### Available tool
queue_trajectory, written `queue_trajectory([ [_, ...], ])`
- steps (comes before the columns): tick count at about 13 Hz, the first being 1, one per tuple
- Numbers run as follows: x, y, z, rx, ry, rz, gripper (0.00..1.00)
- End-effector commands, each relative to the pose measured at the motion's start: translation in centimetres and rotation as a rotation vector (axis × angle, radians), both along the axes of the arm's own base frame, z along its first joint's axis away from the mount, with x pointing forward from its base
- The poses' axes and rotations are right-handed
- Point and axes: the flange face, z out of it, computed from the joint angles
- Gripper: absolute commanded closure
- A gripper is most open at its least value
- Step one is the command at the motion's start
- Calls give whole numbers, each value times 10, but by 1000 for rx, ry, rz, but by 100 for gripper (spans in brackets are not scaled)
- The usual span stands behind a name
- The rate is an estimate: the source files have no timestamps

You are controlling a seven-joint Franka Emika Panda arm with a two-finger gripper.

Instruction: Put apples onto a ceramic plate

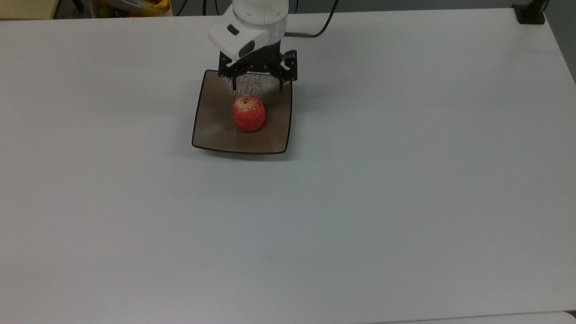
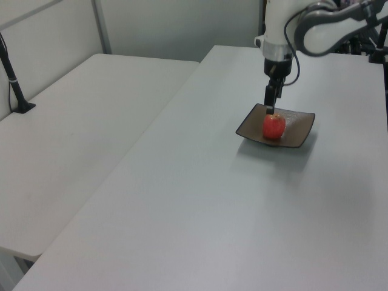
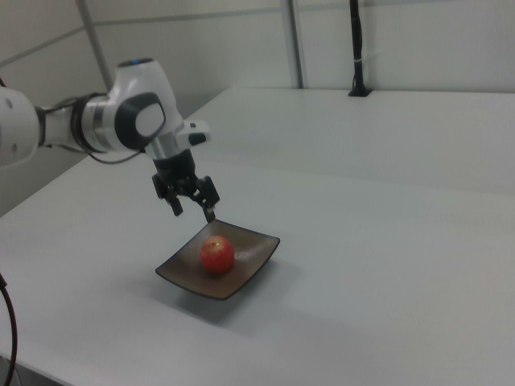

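I see the apple (image 1: 248, 113) sitting mid-plate (image 1: 211, 130) on the desk (image 1: 405, 180), my claw (image 1: 257, 87) hanging fingers apart above the plate's far edge, holding nothing.

Partly hidden plate, arm cut off

The gripper (image 1: 257, 86) covers the plate's (image 1: 216, 130) far edge; the top view's upper edge crops the arm.

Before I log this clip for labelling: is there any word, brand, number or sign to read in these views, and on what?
None: no readable text on the apple, the ceramic plate, the gripper, the white arm or the table.
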Motion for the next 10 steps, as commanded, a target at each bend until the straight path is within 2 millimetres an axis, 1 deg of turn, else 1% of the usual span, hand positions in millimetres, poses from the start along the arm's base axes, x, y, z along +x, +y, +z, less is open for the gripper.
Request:
queue_trajectory([
  [1,-3,-4,53,49,35,-61,0],
  [2,-4,-7,63,50,28,-66,0],
  [3,-3,-15,65,50,25,-72,0],
  [4,-3,-18,67,50,22,-75,0],
  [10,-5,-19,71,49,19,-76,0],
])
